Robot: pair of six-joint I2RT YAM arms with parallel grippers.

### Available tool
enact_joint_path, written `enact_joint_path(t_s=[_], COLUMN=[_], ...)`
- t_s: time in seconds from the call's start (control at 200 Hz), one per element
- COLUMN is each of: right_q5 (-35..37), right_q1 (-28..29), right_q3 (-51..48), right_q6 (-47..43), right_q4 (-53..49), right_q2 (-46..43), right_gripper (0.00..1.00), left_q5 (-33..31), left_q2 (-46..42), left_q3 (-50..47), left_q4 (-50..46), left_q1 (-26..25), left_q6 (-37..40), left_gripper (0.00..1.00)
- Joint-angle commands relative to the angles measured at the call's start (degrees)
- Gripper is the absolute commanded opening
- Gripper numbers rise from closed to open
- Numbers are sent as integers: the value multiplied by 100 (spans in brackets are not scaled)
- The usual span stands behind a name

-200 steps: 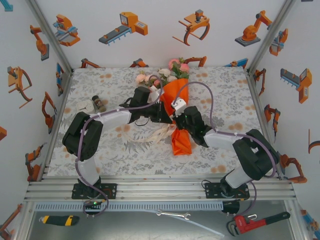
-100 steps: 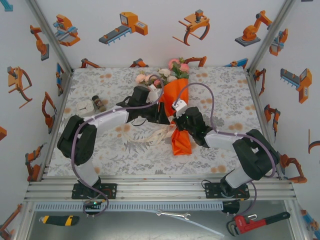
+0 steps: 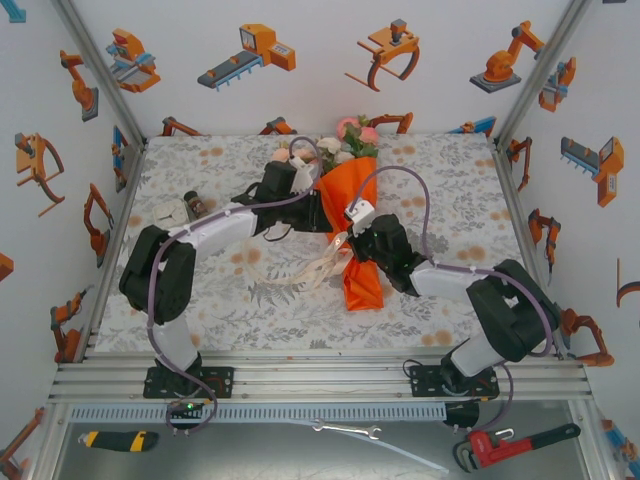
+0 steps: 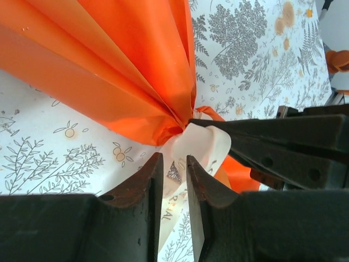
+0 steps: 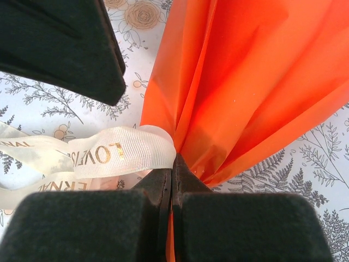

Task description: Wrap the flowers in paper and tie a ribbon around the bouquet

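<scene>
The bouquet lies on the patterned tablecloth, pink and cream flowers (image 3: 350,135) at its far end above the orange paper (image 3: 350,190) cone. The cream ribbon (image 3: 310,268) wraps the paper's pinched waist and trails in loose loops to the left. My left gripper (image 3: 325,220) reaches the waist from the left. Its jaws (image 4: 174,161) stand a narrow gap apart, with the ribbon (image 4: 204,142) lying beyond their tips. My right gripper (image 5: 173,161) is shut on the gold-lettered ribbon (image 5: 120,153) at the waist. In the top view the right gripper (image 3: 350,243) comes from the near right.
A small spool and a dark object (image 3: 185,210) sit on the cloth at the left. Below the table's near rail lie a utility knife (image 3: 118,440), a spanner (image 3: 345,430) and a red pipe wrench (image 3: 510,445). Printed walls close in three sides.
My left gripper has shifted slightly toward the far side along the bouquet, its jaws widening. The ribbon loops have shifted a little. The right gripper stays clamped at the waist.
</scene>
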Motion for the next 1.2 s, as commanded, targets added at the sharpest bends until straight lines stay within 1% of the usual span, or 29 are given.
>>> enact_joint_path(t_s=[0.0, 0.18, 0.35, 0.476, 0.611, 0.656, 0.791, 0.846, 0.931, 0.971, 1.011, 1.136, 1.196], right_q5=[-111, -144, -175, -200, -243, -258, -409, -438, -422, -386, -353, -359, -393], right_q1=[-35, -39, -39, -39, -38, -39, -39, -38, -39, -39, -39, -39, -39], right_q3=[-53, -2, 26, 52, 79, 88, 158, 172, 150, 135, 115, 18, -57], right_q6=[-25, -25, -26, -23, -2, -8, -53, -58, -54, -60, -53, 15, 87], right_q4=[234, 231, 217, 190, 162, 150, -32, -74, -84, -83, -83, -134, -194], right_q2=[-122, -60, -30, -2, -25, -40, -34, -34, -63, -93, -121, -337, -485], right_gripper=[0, 0, 0, 0, 0, 0, 0, 0, 4, 7, 12, 29, 35], left_q5=[382, 587, 731, 707, 522, 495, 559, 564, 546, 525, 468, 199, -40], left_q2=[198, 320, 286, 318, 456, 505, 654, 663, 642, 631, 604, 466, 389], left_q3=[145, 182, 82, 95, 211, 262, 429, 478, 485, 472, 461, 358, 296], left_q4=[231, 267, 325, 288, 119, 86, 34, 10, 3, -26, -72, -117, -131], left_q1=[-8, -79, -110, -153, -184, -200, -209, -215, -217, -217, -210, -175, -163], left_q6=[-327, -331, -278, -202, -119, -108, -103, -106, -95, -70, -43, -29, -52], left_gripper=[28, 31, 44, 45, 44, 42, 31, 25, 12, 6, 0, 0, 0])
